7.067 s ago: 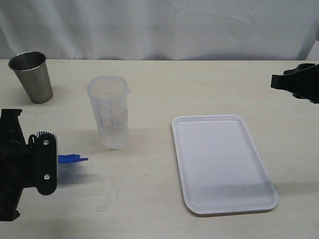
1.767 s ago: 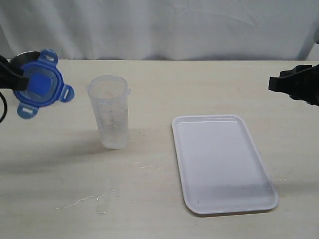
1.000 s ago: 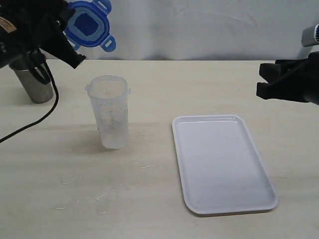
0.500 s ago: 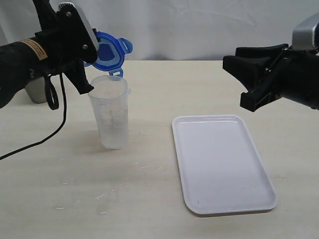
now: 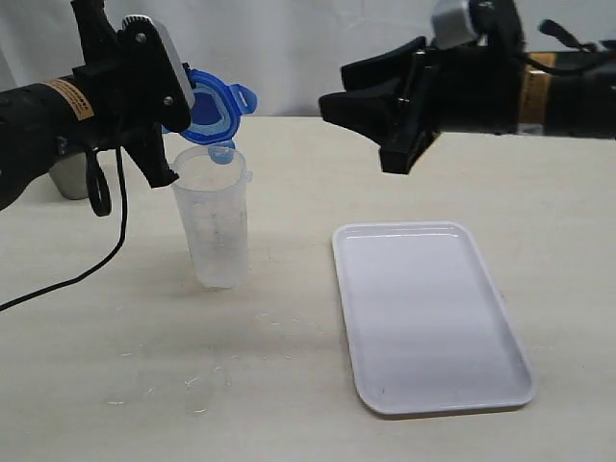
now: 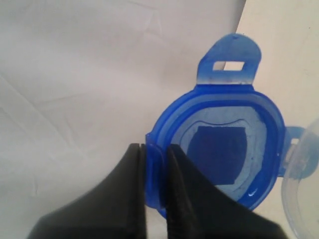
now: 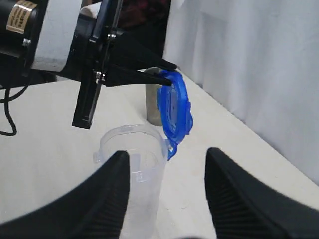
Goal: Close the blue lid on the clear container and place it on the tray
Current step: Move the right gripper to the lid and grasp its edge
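- Plastic is nearing plastic: the blue lid (image 5: pixel 210 108) is sitting lower than half a second ago. It is tilting almost on edge just above the mouth of the clear container (image 5: pixel 214 226), with its lowest flap at the rim. We cannot tell whether flap and rim are touching.
- We are seeing the left gripper (image 6: pixel 154 164) still pinching the lid's edge between its closed-down jaws.
- The right gripper (image 7: pixel 166 159) is swinging in from the right edge toward the middle. Its jaws are standing wider apart than before and holding nothing. It is facing the lid and container, apart from both.
- The container is staying upright on the table (image 5: pixel 115 318), left of the tray (image 5: pixel 433 308) and apart from it. Neither is shifting.
- The metal cup (image 7: pixel 152 104) is hiding almost wholly behind the left arm in the exterior view. In the right wrist view, only part of it is showing behind the lid.
- We are noticing a yellow label (image 5: pixel 60 96) on the left arm and an orange band (image 5: pixel 532 91) on the right arm, but their writing is too small to read.
- The container's marks are too faint for us to read.
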Robot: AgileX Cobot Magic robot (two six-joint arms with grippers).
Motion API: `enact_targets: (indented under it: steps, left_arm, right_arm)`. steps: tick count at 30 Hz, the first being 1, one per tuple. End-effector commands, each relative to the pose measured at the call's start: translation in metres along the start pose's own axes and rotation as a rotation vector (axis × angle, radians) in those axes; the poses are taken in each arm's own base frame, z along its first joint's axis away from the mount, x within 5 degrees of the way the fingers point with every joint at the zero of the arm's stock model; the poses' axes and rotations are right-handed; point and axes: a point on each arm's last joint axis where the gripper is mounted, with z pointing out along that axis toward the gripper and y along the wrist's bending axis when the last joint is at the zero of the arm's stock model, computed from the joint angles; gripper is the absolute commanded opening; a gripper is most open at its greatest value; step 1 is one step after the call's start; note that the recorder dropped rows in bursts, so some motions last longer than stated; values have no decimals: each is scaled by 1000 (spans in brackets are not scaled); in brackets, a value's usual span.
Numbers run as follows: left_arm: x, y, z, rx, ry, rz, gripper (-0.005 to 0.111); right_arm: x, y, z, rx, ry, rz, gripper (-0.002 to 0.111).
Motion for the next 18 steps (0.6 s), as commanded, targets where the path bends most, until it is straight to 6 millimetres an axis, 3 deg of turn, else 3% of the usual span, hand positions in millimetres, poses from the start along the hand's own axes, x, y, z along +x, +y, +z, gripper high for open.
enact_targets:
  steps: [1, 9, 18]
  left_arm:
    - [-1, 2, 0, -13, -7, -10, 0]
    - [-3, 3, 0, -34, -31, 10, 0]
    - [-4, 4, 0, -41, -37, 14, 0]
  right_arm:
    - [-12, -14, 32, -51, 109, 10, 46]
    - [-26, -22, 66, -196, 48, -18, 46]
    - [-4, -26, 84, -198, 88, 9, 46]
